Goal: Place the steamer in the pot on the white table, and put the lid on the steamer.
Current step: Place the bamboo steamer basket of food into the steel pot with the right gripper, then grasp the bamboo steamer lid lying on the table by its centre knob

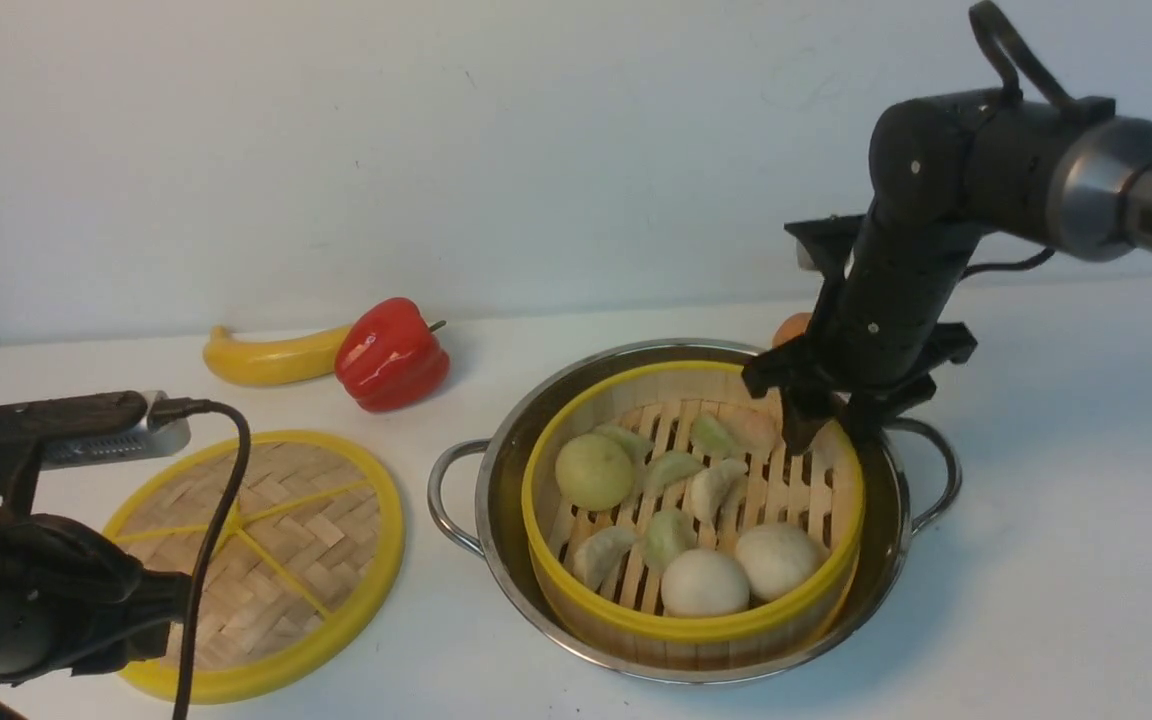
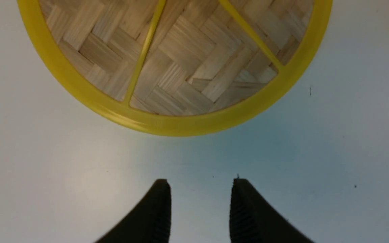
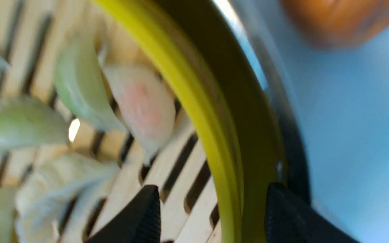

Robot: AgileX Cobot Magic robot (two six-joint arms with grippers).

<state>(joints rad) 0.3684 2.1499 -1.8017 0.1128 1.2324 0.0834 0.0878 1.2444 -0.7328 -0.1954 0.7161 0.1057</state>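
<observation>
The steamer (image 1: 696, 625), a bamboo basket with a yellow rim and dumplings and buns on its slats, sits inside the steel pot (image 1: 498, 470) on the white table (image 1: 1036, 520). My right gripper (image 1: 821, 428) stands open astride the steamer's far right rim (image 3: 194, 91). One finger is inside over the slats and the other is outside between the rim and the pot wall (image 3: 260, 60); this gripper (image 3: 213, 189) is not pinching the rim. The woven lid (image 1: 276, 560) lies flat left of the pot. My left gripper (image 2: 201, 184) is open and empty over the table, just short of the lid's near edge (image 2: 187, 125).
A yellow banana (image 1: 266, 358) and a red bell pepper (image 1: 391, 352) lie at the back left. An orange round thing (image 1: 791, 325) sits just behind the pot, close to my right arm. The pot's looped handles (image 1: 446, 490) stick out left and right.
</observation>
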